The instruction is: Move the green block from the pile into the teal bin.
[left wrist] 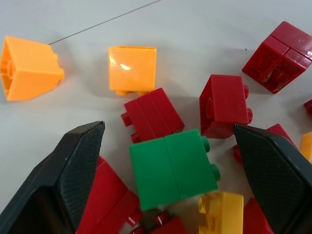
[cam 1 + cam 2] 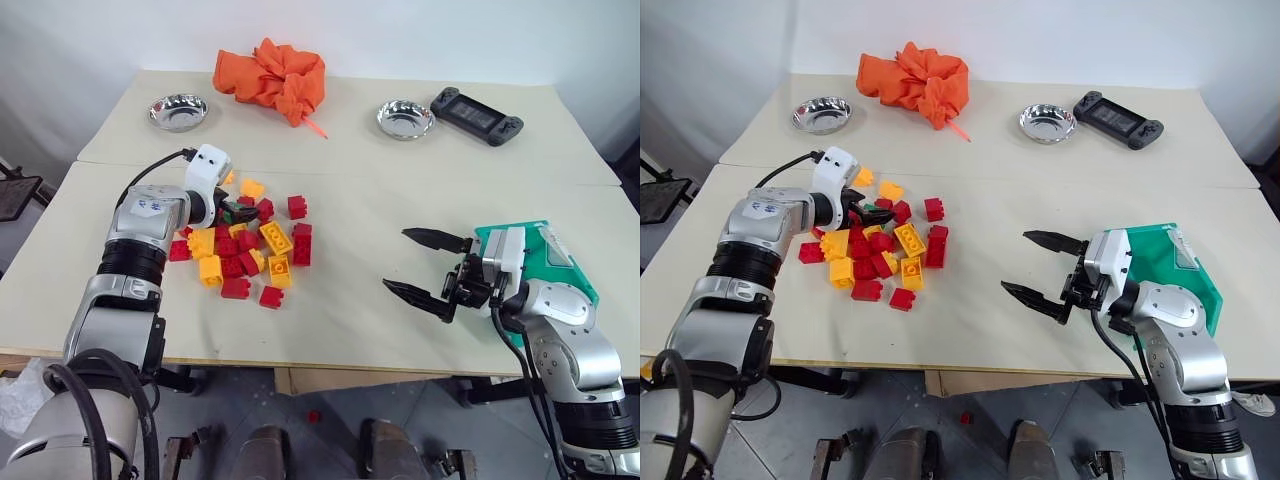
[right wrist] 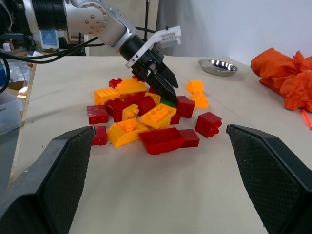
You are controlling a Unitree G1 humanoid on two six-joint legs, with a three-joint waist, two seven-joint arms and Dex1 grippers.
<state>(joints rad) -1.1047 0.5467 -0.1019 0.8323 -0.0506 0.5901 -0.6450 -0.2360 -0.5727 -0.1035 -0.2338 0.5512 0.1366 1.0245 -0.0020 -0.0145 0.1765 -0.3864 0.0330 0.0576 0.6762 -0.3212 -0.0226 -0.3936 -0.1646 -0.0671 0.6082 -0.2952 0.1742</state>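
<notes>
The green block (image 1: pixel 173 168) lies at the far side of the pile (image 2: pixel 250 245) of red and yellow-orange bricks, left of the table's middle, hemmed in by red bricks. My left gripper (image 2: pixel 232 208) is open and tilted down over that part of the pile. In the left wrist view its fingers (image 1: pixel 73 170) stand on either side of the green block without touching it. The teal bin (image 2: pixel 1185 265) sits at the front right, partly hidden behind my right arm. My right gripper (image 2: pixel 395 258) hangs open and empty just left of the bin, pointing toward the pile.
At the back of the table lie an orange cloth (image 2: pixel 275 78), two steel bowls (image 2: pixel 178 111) (image 2: pixel 405 118) and a black game controller (image 2: pixel 477 115). A seam (image 2: pixel 420 172) runs across the table behind the pile. Bare tabletop separates the pile from the bin.
</notes>
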